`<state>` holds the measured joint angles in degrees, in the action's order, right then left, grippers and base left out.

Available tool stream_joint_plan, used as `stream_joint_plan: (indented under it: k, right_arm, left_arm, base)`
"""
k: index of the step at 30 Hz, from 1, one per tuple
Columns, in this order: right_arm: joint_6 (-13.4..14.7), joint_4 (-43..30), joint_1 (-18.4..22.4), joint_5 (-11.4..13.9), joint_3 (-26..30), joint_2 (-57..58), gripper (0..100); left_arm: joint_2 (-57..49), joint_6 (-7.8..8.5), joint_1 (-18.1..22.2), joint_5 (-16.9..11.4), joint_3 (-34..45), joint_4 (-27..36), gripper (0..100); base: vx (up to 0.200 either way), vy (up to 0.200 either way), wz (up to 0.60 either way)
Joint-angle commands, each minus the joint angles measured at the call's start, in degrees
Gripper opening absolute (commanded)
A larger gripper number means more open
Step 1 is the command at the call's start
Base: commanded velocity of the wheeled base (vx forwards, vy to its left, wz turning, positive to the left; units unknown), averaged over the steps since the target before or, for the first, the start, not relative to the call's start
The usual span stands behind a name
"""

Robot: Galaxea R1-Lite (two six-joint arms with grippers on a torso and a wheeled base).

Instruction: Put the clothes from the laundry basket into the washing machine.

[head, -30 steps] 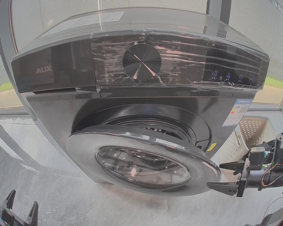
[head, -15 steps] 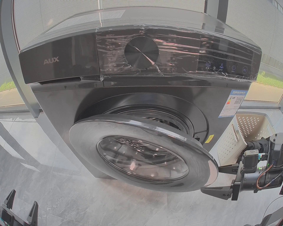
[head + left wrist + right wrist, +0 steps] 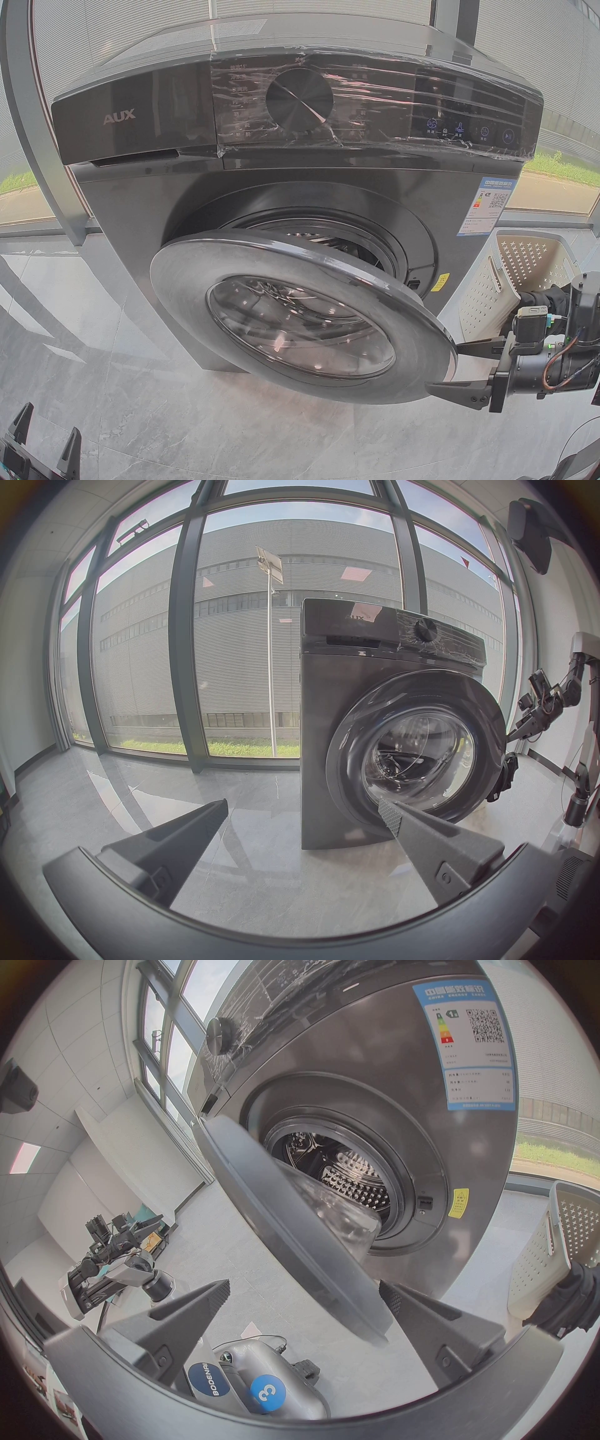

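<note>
Grey door (image 3: 300, 312) rim sits between the spread fingers of the right gripper (image 3: 445, 369), blocking its straight path. Just behind that gripper stands the basket (image 3: 500, 281) with dark clothes (image 3: 544, 299). Past the door, the drum (image 3: 337, 1166) gapes. The left gripper (image 3: 50, 419), also spread wide, hangs well apart over bare floor (image 3: 156, 406).

Item count: one washing machine (image 3: 156, 206), fitted with one round door (image 3: 187, 294), one control dial (image 3: 299, 100), one energy label (image 3: 487, 205) and one yellow sticker (image 3: 440, 282). One white laundry basket (image 3: 487, 294). One dark garment (image 3: 550, 299) can be counted. Two grippers: one left gripper (image 3: 50, 419), one right gripper (image 3: 444, 369).
</note>
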<state>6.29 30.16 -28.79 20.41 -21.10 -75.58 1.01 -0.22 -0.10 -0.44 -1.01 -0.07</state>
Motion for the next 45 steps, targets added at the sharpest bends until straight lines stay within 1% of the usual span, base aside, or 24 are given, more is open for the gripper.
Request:
stream_joint_plan:
  k: [1, 6, 10, 16, 18, 20, 24, 27, 29, 35, 38, 42, 45]
  right_arm:
    - [0.0, 1.3, -0.7, 0.2, -0.9, -4.4, 100]
    - [-0.2, 2.3, -2.7, 0.2, 1.9, -3.0, 100]
    - [0.0, 2.3, -2.7, 0.4, 3.1, -0.3, 100]
    - [0.1, 2.3, -1.7, 0.1, 0.1, -1.1, 100]
    - [-0.1, 2.4, -0.6, 0.1, -1.5, -3.8, 100]
    - [-0.1, 2.4, -0.6, 0.1, -2.2, -5.8, 100]
    - [-0.1, 3.5, -1.6, 0.1, -1.9, -8.1, 100]
    - [0.1, 4.3, -3.8, 0.1, -0.8, -7.4, 100]
    - [0.2, 4.3, -4.7, 0.2, 0.4, -6.0, 100]
    - [0.3, 4.1, -6.4, 0.7, 6.4, 1.5, 100]
    - [0.5, 3.9, -6.4, 0.8, 7.9, 4.6, 100]
    - [1.4, 4.0, -5.8, 0.9, 7.8, 7.5, 100]
    - [3.7, 4.2, -5.2, 0.4, 5.1, 9.8, 100]
  left_arm:
    - [-1.0, -0.22, 0.0, 0.0, 0.9, 0.0, 100]
    - [-1.0, -0.13, 0.0, 0.0, 0.8, 0.0, 100]
    - [-1.0, -0.04, 0.0, 0.0, 0.8, 0.0, 100]
    - [-1.0, -0.04, 0.0, 0.0, 0.8, 0.0, 100]
    - [-1.0, -0.13, 0.0, 0.0, 0.8, 0.0, 100]
    - [-1.0, -0.22, 0.0, 0.0, 0.8, 0.0, 100]
    - [-1.0, -0.22, 0.0, 0.0, 0.8, 0.0, 100]
    - [-1.0, -0.22, 0.0, 0.0, 0.8, 0.0, 100]
    - [-1.0, -0.22, 0.0, -0.1, 0.8, 0.0, 100]
    - [-1.0, -0.04, 0.0, -0.1, 0.8, 0.0, 100]
    - [-1.0, -0.04, 0.0, -0.1, 0.8, 0.0, 100]
    - [-1.0, -0.04, 0.0, -0.1, 0.8, 0.0, 100]
    - [-1.0, -0.04, 0.0, -0.1, 0.8, 0.0, 100]
  base:
    - [0.000, 0.000, 0.00]
    - [0.000, 0.000, 0.00]
    - [0.000, 0.000, 0.00]
    - [0.000, 0.000, 0.00]
    - [0.000, 0.000, 0.00]
    - [0.000, 0.000, 0.00]
    - [0.000, 0.000, 0.00]
    - [0.000, 0.000, 0.00]
    - [0.000, 0.000, 0.00]
    - [0.000, 0.000, 0.00]
    - [0.000, 0.000, 0.00]
    - [0.000, 0.000, 0.00]
    - [0.000, 0.000, 0.00]
